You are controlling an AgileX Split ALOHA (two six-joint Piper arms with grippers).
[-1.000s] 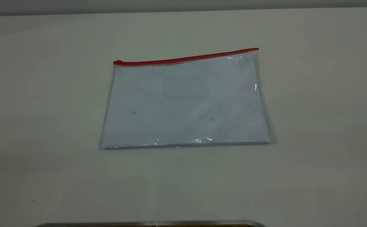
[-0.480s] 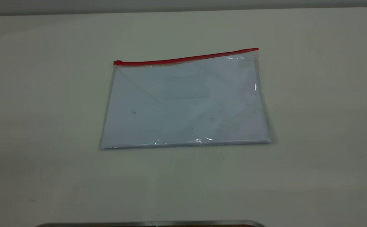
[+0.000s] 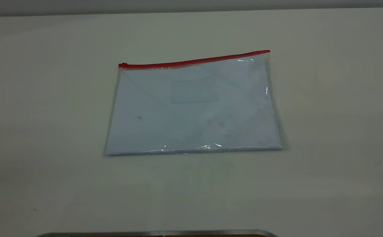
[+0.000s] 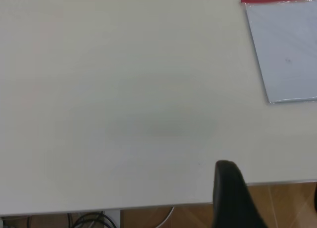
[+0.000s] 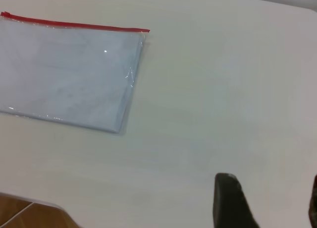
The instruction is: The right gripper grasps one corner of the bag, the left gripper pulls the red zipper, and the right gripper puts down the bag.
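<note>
The bag [image 3: 194,108] lies flat on the white table [image 3: 46,131], with pale sheets inside. The red zipper [image 3: 194,61] runs along its far long edge, and the small slider tab [image 3: 123,65] sits at the left end. The corner of the bag [image 3: 267,54] at the strip's right end lies on the table. Neither gripper shows in the exterior view. The left gripper [image 4: 271,181] is open and empty over the table's front edge, far from the bag [image 4: 290,54]. The right gripper [image 5: 270,181] is open and empty above bare table, well away from the bag's corner [image 5: 143,33].
A metal strip [image 3: 158,233] runs along the table's near edge. In the left wrist view the table edge [image 4: 148,206] shows, with wooden floor [image 4: 287,203] and cables [image 4: 89,220] below it.
</note>
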